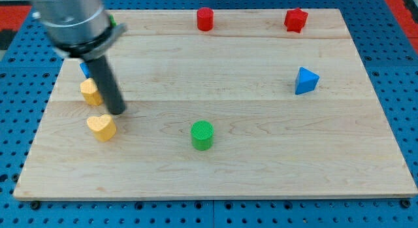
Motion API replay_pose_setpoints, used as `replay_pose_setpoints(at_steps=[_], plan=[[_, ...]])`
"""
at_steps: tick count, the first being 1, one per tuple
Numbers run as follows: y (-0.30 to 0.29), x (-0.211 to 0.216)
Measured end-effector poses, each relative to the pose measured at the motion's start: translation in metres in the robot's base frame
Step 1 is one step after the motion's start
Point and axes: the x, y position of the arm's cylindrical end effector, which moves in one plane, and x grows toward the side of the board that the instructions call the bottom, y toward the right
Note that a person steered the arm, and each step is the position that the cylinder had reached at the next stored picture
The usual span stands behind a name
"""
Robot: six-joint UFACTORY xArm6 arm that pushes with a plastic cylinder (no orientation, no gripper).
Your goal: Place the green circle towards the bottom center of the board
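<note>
So the wooden board (261, 91) is taking up most of the view, sitting on a blue pegboard surface (405, 91). The arm's grey housing (70, 22) is hanging in at the view's top left, blurry, with the dark rod (106, 87) running down from it. There's no pincer on this thing at all, so nothing is opening, closing or holding; my tip (118, 113) is just resting on the board, touching no block as far as I can see. It's sitting between two yellow blocks: a yellow heart (101, 127) just below and left of it, and another yellow block (91, 92) just to its left, shape hard to make out. A bit of blue block (83, 69) and a sliver of green (112, 21) are peeking out behind the arm. The blue triangle-ish block (305, 81) is sitting well off at the right. The green circle (202, 135) is standing near the bottom middle, well apart from the tip. Up top, a red cylinder (205, 19) and a red star-like block (296, 20) are sitting by the far edge.
</note>
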Motion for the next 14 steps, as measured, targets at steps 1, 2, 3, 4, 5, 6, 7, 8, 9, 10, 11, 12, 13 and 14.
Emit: replay_pose_setpoints(at_steps=[1, 2, 3, 4, 5, 6, 7, 8, 9, 10, 11, 12, 13, 14], plan=[[0.011, 0.014], [-0.051, 0.034], [-0.058, 0.056], [-0.090, 0.019], [-0.118, -0.019], [-0.075, -0.034], [0.025, -0.027], [0.129, -0.026], [0.105, -0.020], [0.044, -0.037], [0.022, -0.014], [0.056, 0.002], [0.146, 0.015], [0.236, 0.026]])
